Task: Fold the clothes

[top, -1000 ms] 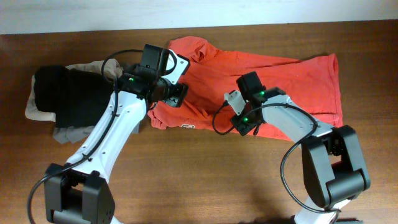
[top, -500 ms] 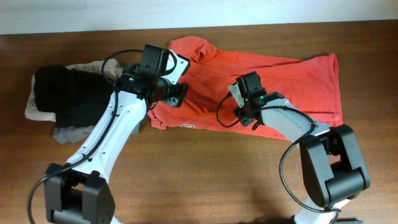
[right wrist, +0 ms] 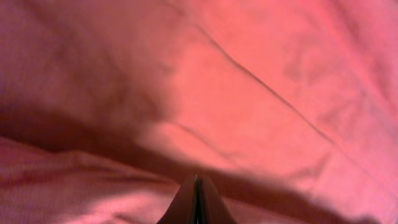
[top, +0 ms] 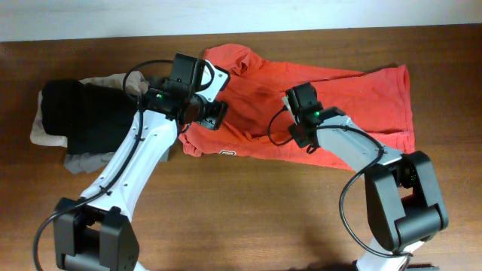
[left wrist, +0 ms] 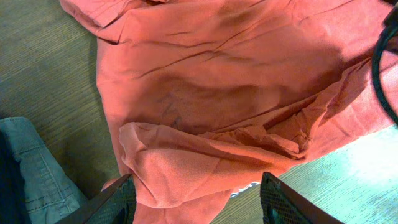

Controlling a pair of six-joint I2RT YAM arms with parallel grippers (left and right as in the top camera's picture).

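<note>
Folding is barely underway: shirt (top: 354, 98) lies rumpled beneath left gripper (left wrist: 196, 190), jaws apart; right gripper (right wrist: 197, 200) above it is pinched together, empty.

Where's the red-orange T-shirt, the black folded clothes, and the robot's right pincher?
red-orange cotton T-shirt (top: 354, 98): overhead view, on its flat body cloth.
black folded garment (top: 79, 113): overhead view, on its middle.
right gripper (right wrist: 197, 188): right wrist view, between its shut fingertips.
</note>
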